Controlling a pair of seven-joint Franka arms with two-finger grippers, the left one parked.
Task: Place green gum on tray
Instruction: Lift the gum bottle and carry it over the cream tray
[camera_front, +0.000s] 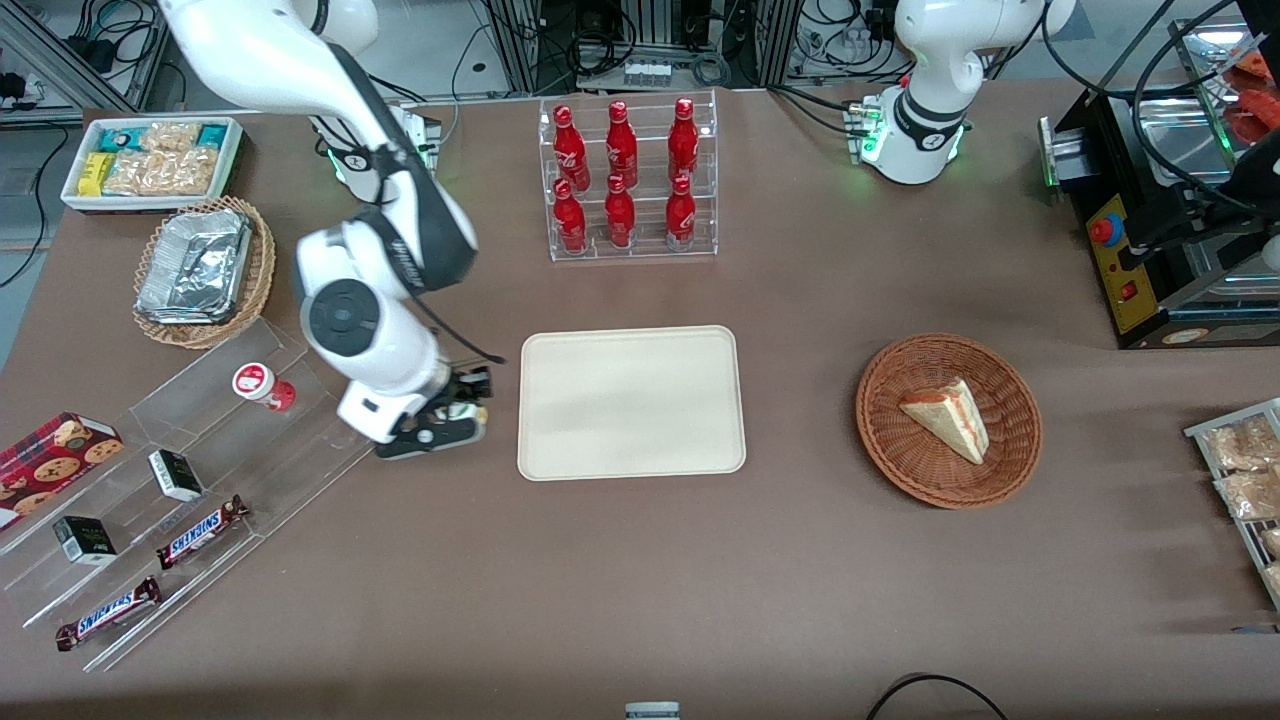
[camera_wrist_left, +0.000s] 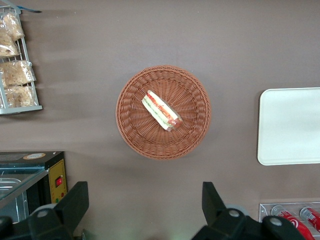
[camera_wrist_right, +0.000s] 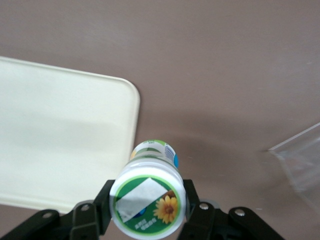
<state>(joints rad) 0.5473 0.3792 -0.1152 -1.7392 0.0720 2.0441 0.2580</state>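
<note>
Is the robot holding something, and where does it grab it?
Yes. The right arm's tool, beside the cream-beige rectangular tray, grips the small green-and-white gum bottle by its sides under the lid.

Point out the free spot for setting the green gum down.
The gripper, beside the tray, holds the green gum. The tray's whole surface is bare. Crowded: the clear shelf with the red gum and candy bars.

The front view looks steeply down over the whole table; both wrist views look straight down from close above, each sharing the tray (camera_front: 630, 402) with it
</note>
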